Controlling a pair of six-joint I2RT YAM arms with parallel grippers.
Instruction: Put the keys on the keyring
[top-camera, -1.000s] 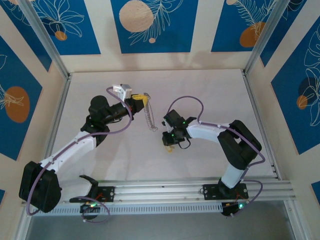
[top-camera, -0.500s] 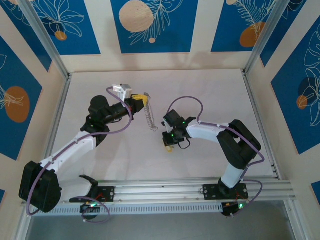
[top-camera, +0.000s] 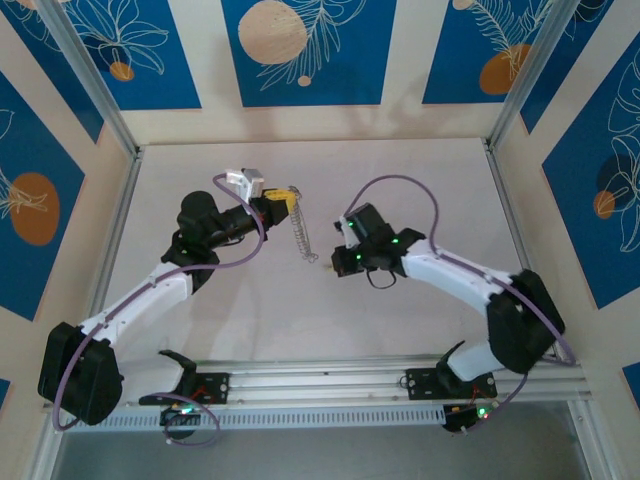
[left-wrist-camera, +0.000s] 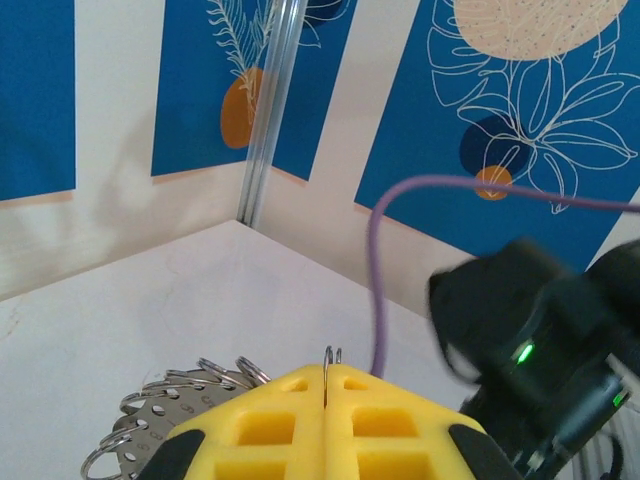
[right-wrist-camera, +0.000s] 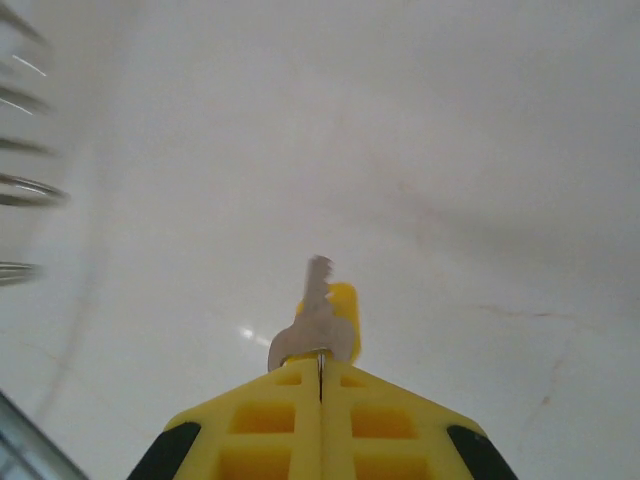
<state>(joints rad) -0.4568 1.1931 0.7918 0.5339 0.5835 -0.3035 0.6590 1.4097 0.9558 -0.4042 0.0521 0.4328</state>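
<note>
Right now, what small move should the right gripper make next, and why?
Probably ease the right gripper leftward toward the thin dark-grey metal keyring: its small silvery-and-yellow key is clamped, and the left gripper holds the ring nearby.

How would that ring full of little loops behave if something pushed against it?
The keyring is a flat metal plate pinched at one spot by the left gripper, so it would probably swing or twist when pushed. The plate looks stiff, but its small silvery rings sit loose and would likely shift.
</note>
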